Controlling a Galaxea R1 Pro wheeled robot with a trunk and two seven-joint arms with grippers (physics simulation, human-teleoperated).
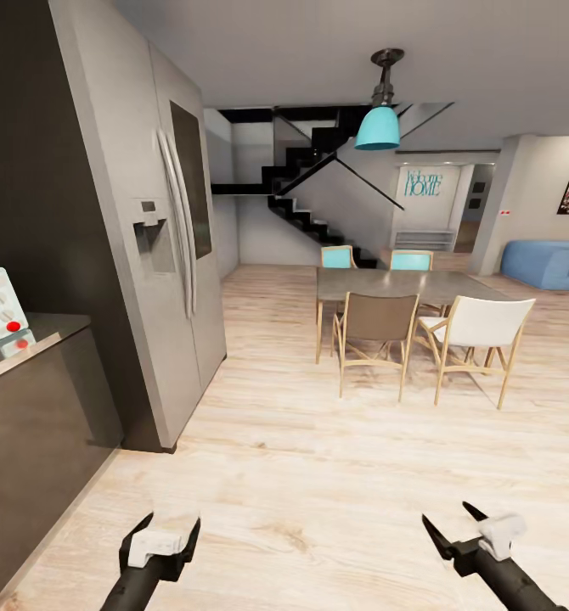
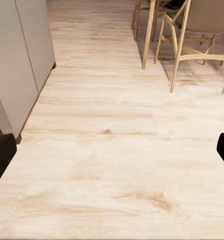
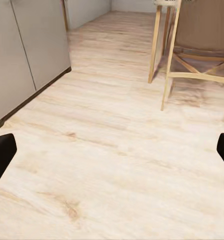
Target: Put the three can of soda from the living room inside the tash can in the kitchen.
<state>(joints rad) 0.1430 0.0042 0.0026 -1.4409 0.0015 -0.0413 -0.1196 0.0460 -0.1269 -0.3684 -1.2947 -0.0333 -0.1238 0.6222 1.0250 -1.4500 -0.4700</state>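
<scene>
Pale wood floor (image 1: 318, 475) runs ahead of me, the steel fridge (image 1: 161, 255) off my left hand (image 1: 161, 543), a dining table (image 1: 395, 284) with 4 chairs beyond. Both hands hang open and empty, my right hand (image 1: 464, 530) too. No soda cans or bin here; the blue sofa (image 1: 548, 263) lies far ahead, right of my right hand, so I judge the cans are that way.
</scene>
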